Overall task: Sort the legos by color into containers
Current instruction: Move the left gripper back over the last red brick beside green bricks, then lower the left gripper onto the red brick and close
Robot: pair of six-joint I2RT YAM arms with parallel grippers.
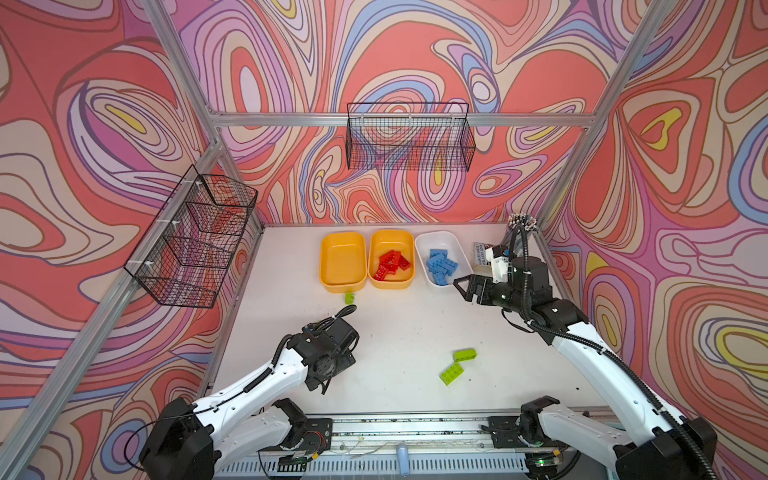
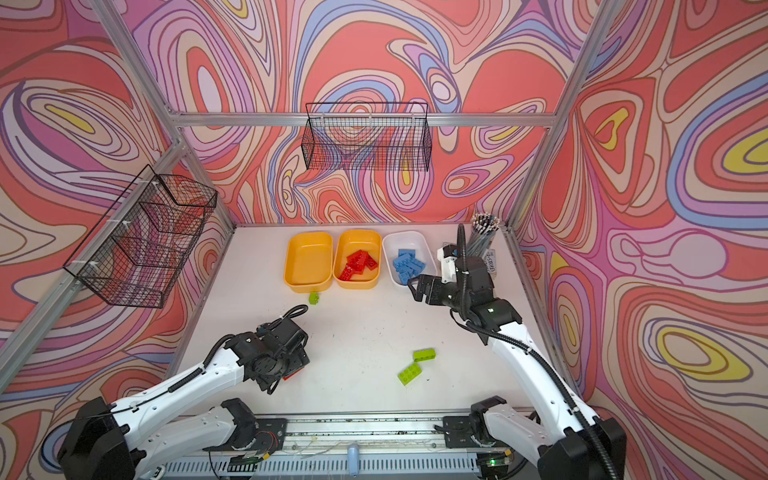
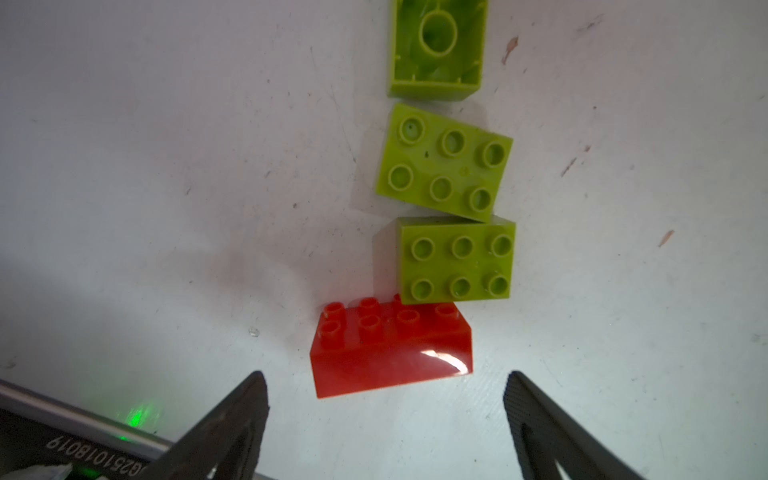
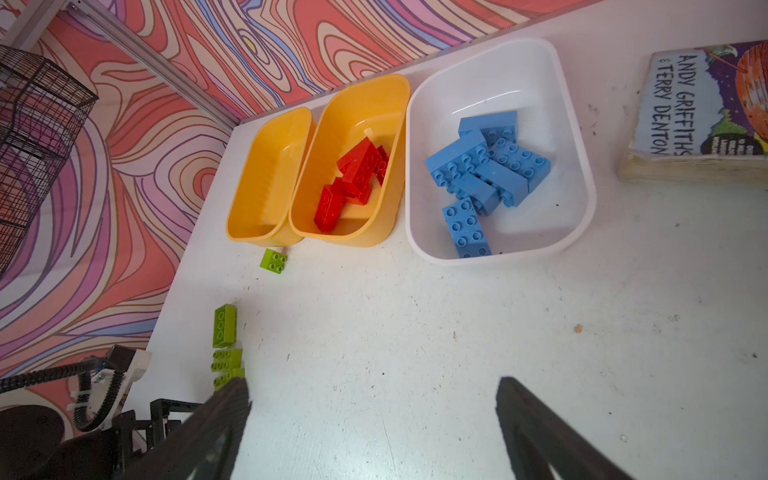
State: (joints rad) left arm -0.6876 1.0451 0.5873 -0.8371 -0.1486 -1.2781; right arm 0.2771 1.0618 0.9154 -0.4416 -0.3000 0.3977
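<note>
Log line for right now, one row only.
left gripper: open over red brick | right gripper: open, empty, by white tub | green bricks: loose, unsorted | yellow tub: empty

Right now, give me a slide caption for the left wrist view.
Open left gripper facing a red brick beside a line of three lime green bricks on the table.

Red legos — inside middle yellow tub
</note>
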